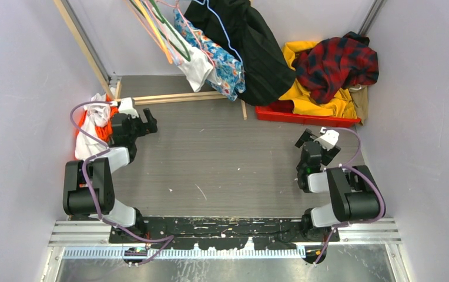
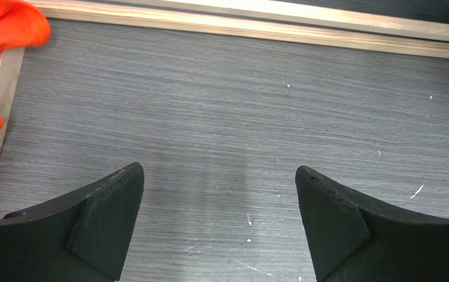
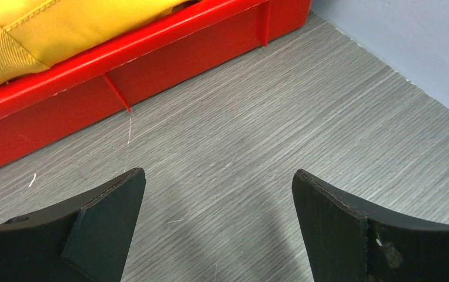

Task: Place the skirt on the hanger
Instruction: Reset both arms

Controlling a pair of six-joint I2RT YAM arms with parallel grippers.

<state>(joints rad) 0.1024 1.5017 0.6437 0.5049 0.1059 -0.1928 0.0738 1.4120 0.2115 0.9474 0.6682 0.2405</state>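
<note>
Skirt [image 1: 227, 63] hangs at upper centre among the hangers [image 1: 154, 32] — placement appears complete. Left gripper [image 2: 219, 226] and right gripper [image 3: 217, 226] — jaws wide, empty, above the table [image 1: 210, 158].

No text, label, brand or number can be read. The red tray [image 3: 151, 64] shows bare plastic walls. Left of the tray, the skirt [image 1: 228, 67] seems printed with flowers only, though the view is distant.

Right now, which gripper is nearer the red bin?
Right. The right gripper hangs open just in front of the red bin; the left gripper, also open, is far off by the orange cloth.
</note>
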